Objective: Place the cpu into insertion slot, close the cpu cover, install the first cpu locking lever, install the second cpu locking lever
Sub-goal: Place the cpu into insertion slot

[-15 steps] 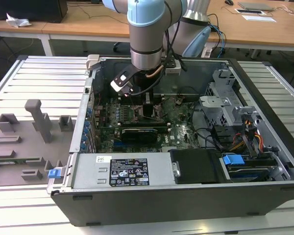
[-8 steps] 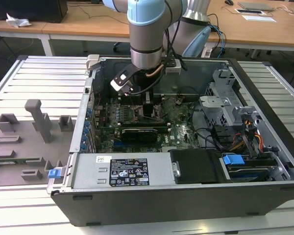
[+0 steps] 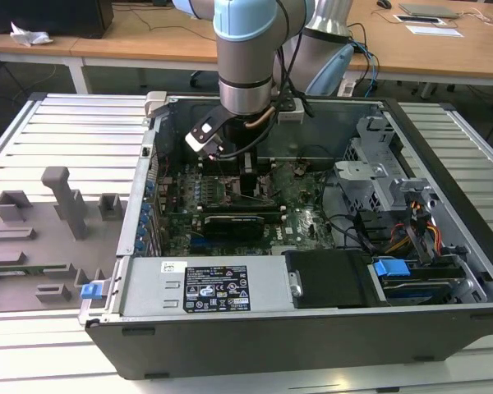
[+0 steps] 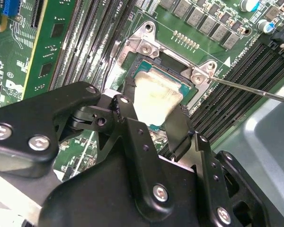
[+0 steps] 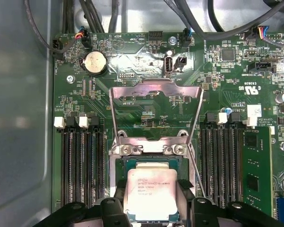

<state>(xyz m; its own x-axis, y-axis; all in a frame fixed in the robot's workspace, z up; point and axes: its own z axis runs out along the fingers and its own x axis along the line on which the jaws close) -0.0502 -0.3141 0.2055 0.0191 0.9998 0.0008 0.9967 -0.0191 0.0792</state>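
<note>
Arm: a pale blue arm with silver joints reached straight down into the open dark-grey tower case. The case lay on its side on a ribbed metal table.
Gripper: the gripper was matte black, built of bolted link plates with bright screw heads. Its two fingers were drawn in narrow against opposite edges of the cpu, holding it.
Cpu: the cpu was flat and square, with a dull silver-grey lid and a thin green rim. The second wrist view showed a pale smeared patch on top. It sat directly over the insertion slot; I couldn't tell whether it was fully seated.
Insertion slot: the insertion slot was a square black frame with steel brackets and screws at one edge.
Cpu cover: the cpu cover was a thin bright stamped-steel frame, swung up and back off the slot. Green board showed through its cut-out.
Locking lever: the locking lever was a thin straight steel wire, unlatched and angled out from a slot corner.
Memory slots: long, narrow, ribbed black memory slots ran in banks on both sides of the slot.
Board: the board was glossy green, with a round silver coin cell beyond the cover.
</note>
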